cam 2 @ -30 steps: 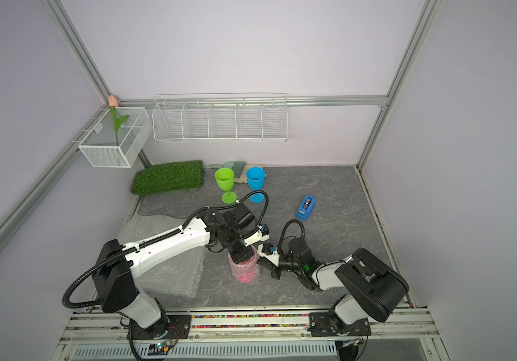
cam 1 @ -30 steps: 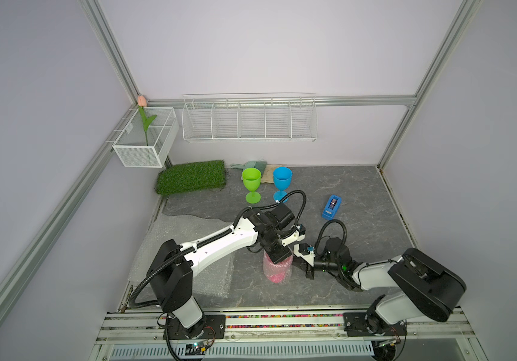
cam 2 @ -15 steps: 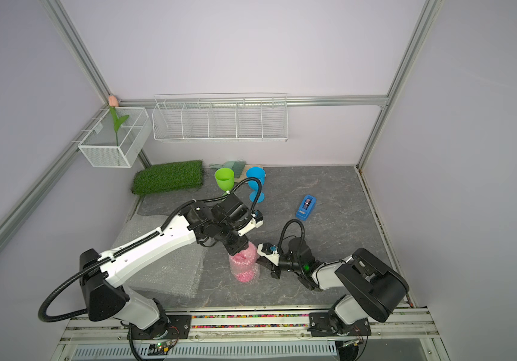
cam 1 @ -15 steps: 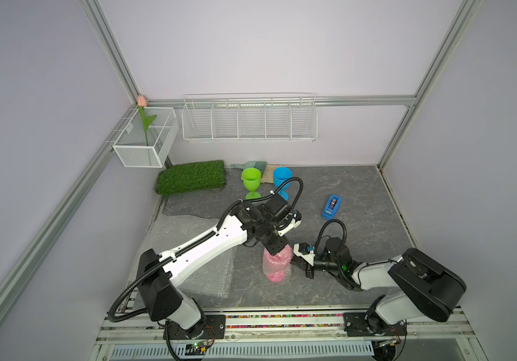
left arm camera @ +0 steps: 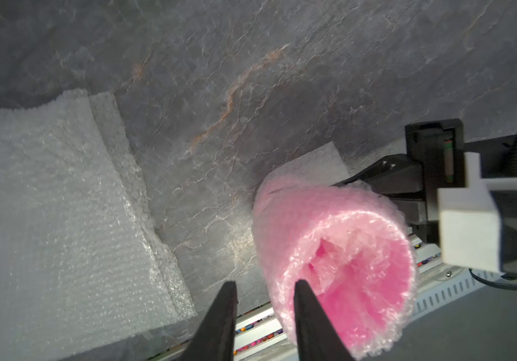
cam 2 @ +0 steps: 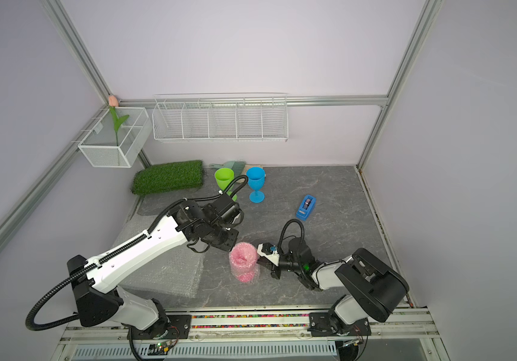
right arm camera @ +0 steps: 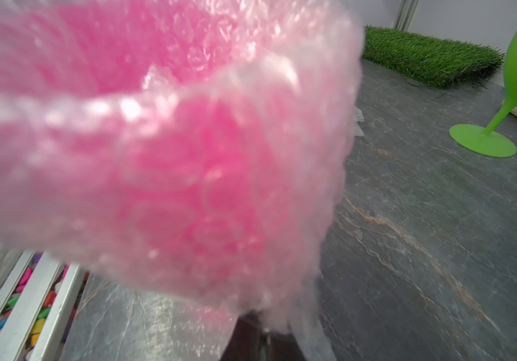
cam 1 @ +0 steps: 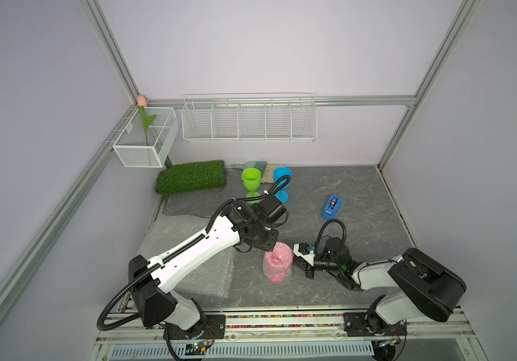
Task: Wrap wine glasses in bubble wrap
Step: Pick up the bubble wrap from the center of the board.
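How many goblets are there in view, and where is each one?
3. The green goblet stands at the back near the turf, the blue goblet beside it, the pink goblet nearer the front inside bubble wrap. No others seem hidden.

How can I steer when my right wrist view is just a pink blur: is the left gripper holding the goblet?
Observer: No. The left gripper has its jaws open with nothing between them, right at the rim of the pink goblet. I can't tell whether one finger touches it.
Operator: Which way up is the goblet?
Observer: Mouth up in both top views, with bubble wrap all around it and tucked into the cup.
Operator: Is there any wrap left for the others?
Observer: Yes, spare bubble wrap sheets lie flat on the table under the left arm.
Operator: I see a green goblet. Are there any more?
Observer: A blue goblet stands unwrapped beside it.
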You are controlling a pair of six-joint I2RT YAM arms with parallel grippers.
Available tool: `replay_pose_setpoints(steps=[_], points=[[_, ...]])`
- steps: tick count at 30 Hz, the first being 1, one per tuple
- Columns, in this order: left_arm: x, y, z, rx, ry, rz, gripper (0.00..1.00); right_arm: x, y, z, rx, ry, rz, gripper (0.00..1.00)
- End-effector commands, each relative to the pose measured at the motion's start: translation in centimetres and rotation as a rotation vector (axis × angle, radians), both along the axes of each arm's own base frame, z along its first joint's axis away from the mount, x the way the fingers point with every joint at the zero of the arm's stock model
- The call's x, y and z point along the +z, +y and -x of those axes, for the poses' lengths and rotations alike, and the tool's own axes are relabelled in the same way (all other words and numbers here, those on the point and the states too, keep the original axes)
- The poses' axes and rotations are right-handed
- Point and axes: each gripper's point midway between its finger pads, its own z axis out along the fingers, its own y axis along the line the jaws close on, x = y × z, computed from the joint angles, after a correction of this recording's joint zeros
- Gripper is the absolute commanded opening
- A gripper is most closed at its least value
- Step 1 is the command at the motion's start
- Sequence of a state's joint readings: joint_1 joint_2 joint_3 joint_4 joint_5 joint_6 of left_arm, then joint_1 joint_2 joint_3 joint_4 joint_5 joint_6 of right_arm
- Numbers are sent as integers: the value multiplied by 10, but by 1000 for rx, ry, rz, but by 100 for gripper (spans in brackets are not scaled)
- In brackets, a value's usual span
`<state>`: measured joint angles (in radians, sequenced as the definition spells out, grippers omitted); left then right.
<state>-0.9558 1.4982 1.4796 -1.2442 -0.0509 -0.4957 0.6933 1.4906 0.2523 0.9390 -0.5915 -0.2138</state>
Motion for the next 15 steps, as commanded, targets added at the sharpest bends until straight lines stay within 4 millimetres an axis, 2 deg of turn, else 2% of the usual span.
replay_pose_setpoints(steps=[1,8,12,13,15], points=[[-17,3,8,103,74,-1,36,-1,-2,-3,-7,-8,10,7],[-43,-3,10,89,119,-19,29,-3,-2,-4,-15,-3,21,7],[-42,0,4,87,86,-48,10,4,-3,-7,-38,-1,11,7],[-41,2,1,88,72,-52,7,8,-4,-8,-46,0,12,9],[-35,5,-7,97,40,-54,3,16,-6,-9,-54,4,39,21]])
